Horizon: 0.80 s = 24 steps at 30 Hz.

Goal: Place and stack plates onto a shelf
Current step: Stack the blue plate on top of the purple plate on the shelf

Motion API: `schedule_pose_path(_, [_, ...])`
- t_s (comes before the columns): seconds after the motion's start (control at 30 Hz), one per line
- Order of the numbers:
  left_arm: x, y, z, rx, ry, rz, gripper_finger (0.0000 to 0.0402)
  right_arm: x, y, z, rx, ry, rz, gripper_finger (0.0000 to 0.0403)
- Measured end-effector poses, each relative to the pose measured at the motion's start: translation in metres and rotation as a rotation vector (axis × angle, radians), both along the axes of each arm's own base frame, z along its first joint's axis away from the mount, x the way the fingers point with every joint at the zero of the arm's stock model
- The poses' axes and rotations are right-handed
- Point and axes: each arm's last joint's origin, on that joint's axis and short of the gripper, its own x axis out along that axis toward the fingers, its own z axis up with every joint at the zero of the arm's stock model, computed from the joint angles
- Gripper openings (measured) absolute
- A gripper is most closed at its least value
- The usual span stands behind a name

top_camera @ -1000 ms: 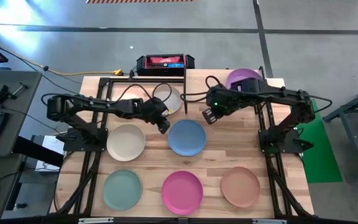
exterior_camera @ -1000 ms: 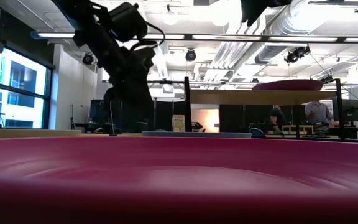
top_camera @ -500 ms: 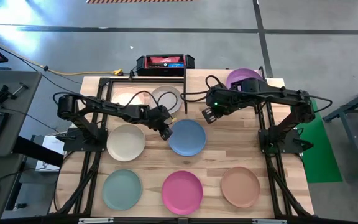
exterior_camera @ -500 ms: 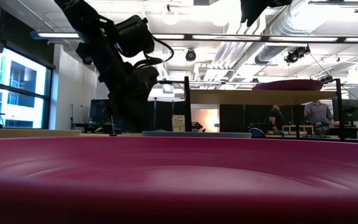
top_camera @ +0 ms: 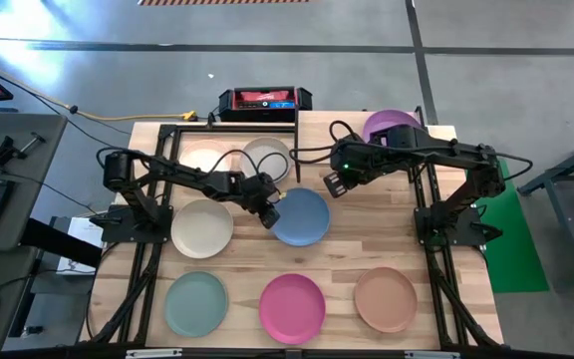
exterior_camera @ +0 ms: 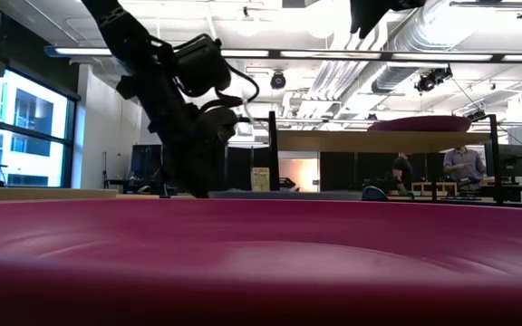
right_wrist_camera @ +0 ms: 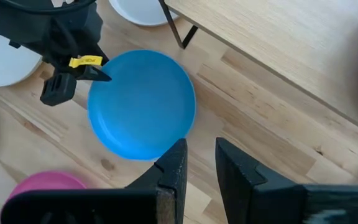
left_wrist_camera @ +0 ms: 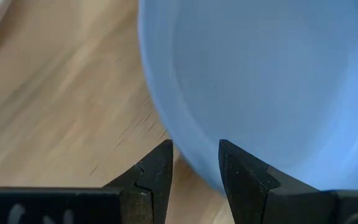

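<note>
The blue plate (top_camera: 304,219) lies flat on the table's middle. My left gripper (top_camera: 270,213) is low at its left rim, open. In the left wrist view one finger (left_wrist_camera: 156,167) stands outside the rim (left_wrist_camera: 185,158) and the other finger (left_wrist_camera: 241,174) stands over the plate's inside. My right gripper (top_camera: 332,183) hovers empty and slightly open past the plate's far right side, by the shelf (right_wrist_camera: 303,37). A purple plate (top_camera: 392,125) rests on the shelf. The grey-white plate (top_camera: 267,157) and the pale pink plate (top_camera: 202,158) lie at the far left. My left gripper straddles the blue plate's left rim (left_wrist_camera: 185,158), coming slanting down from the table's left. I cannot tell whether either finger touches it. The plate lies flat on the table.
The cream plate (top_camera: 202,227) sits left of the blue one. Teal (top_camera: 196,303), magenta (top_camera: 292,307) and tan (top_camera: 386,298) plates line the near edge. A black and red box (top_camera: 264,99) sits at the far edge. People stand in the room behind.
My left gripper has moved from beside the grey-white plate toward the table's near edge, and down to the blue plate's left rim. No plate has moved.
</note>
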Motion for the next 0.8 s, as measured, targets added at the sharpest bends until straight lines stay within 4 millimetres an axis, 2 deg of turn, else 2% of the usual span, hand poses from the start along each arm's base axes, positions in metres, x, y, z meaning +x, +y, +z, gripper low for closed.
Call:
schedule_pose_path(0.27, [0.0012,0.0002,0.0008,0.003,-0.015,0.0,0.011,0.0,-0.0002,0.0001,-0.008,-0.001,-0.003,0.0062])
schedule_pose_path(0.63, [0.0013,0.0002,0.0009,0.003,-0.017,-0.003,0.0008,0.0001,-0.0003,0.0001,-0.009,-0.001,-0.003,0.0062])
schedule_pose_path(0.8, [0.0012,0.0002,0.0009,0.004,-0.015,-0.004,0.0006,0.0,-0.0003,0.0001,-0.01,0.0,-0.001,0.0062])
